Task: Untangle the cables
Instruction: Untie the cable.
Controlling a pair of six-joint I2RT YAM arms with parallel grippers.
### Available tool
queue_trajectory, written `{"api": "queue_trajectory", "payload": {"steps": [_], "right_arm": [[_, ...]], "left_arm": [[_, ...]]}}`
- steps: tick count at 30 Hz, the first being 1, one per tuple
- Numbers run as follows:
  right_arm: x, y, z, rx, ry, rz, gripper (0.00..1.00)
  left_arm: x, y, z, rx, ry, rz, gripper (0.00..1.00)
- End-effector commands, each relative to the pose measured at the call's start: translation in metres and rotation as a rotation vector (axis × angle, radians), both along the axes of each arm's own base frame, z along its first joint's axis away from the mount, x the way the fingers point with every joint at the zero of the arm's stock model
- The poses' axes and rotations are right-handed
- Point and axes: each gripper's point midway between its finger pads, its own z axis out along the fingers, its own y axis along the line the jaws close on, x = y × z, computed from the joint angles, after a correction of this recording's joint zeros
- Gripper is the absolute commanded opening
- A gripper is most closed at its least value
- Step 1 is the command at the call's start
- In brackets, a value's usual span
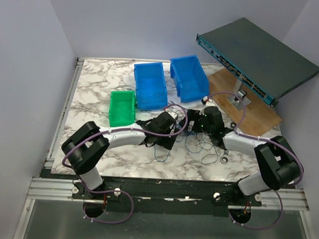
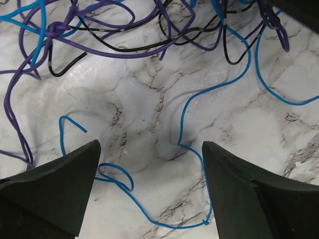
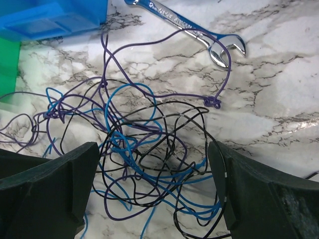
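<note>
The cables (image 1: 197, 138) are thin blue, purple and black wires tangled on the marble table between my two grippers. The left gripper (image 1: 170, 123) is open low over the table. In its wrist view a single blue wire (image 2: 185, 114) snakes between its fingertips, with the left gripper (image 2: 150, 149) touching nothing and the knotted cables (image 2: 99, 40) lying beyond. My right gripper (image 1: 205, 122) is open too. In its wrist view the right gripper (image 3: 153, 149) straddles the densest part of the cables (image 3: 144, 164), and its jaws stand wide apart around the wires.
A silver wrench (image 3: 199, 31) lies just past the tangle. Two blue bins (image 1: 150, 86) (image 1: 189, 77) and a green bin (image 1: 122, 108) stand behind the left gripper. A dark rack device (image 1: 259, 58) leans over a wooden board (image 1: 256, 111) at the back right.
</note>
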Motion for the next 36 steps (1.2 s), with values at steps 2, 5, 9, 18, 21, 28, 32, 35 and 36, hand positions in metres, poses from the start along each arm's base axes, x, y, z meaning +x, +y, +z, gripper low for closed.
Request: {"api": "queue_trajectory", "payload": {"steps": [2,5,9,18,21,28,32,35,36], "right_arm": [[0.002,-0.005,-0.005,0.011,-0.023,-0.039,0.99],[0.003,-0.008,-0.004,0.011,-0.046,-0.055,0.98],[0.003,-0.007,-0.001,0.034,-0.065,-0.057,0.97],[0.008,-0.024,-0.006,-0.006,-0.06,-0.157,0.8],[0.013,-0.043,-0.01,-0.045,-0.044,-0.276,0.63],[0.013,-0.091,-0.005,-0.105,-0.066,-0.545,0.19],[0.009,-0.11,0.001,-0.093,-0.093,-0.66,0.09],[0.003,-0.14,0.003,-0.096,-0.107,-0.859,0.01],[-0.001,-0.149,0.003,-0.102,-0.111,-0.911,0.01]], "left_arm": [[0.0,-0.021,0.002,-0.04,0.019,-0.028,0.81],[0.005,-0.01,-0.008,0.044,0.02,0.024,0.64],[0.001,-0.006,-0.018,0.072,0.009,0.046,0.57],[-0.005,-0.004,-0.004,0.042,-0.057,0.071,0.0],[-0.007,0.002,0.027,-0.017,-0.105,0.065,0.0],[0.0,0.05,0.098,-0.222,-0.195,0.182,0.0],[0.008,0.082,0.14,-0.39,-0.246,0.248,0.0],[0.016,0.111,0.171,-0.427,-0.319,0.339,0.0],[0.017,0.117,0.181,-0.443,-0.344,0.361,0.0]]}}
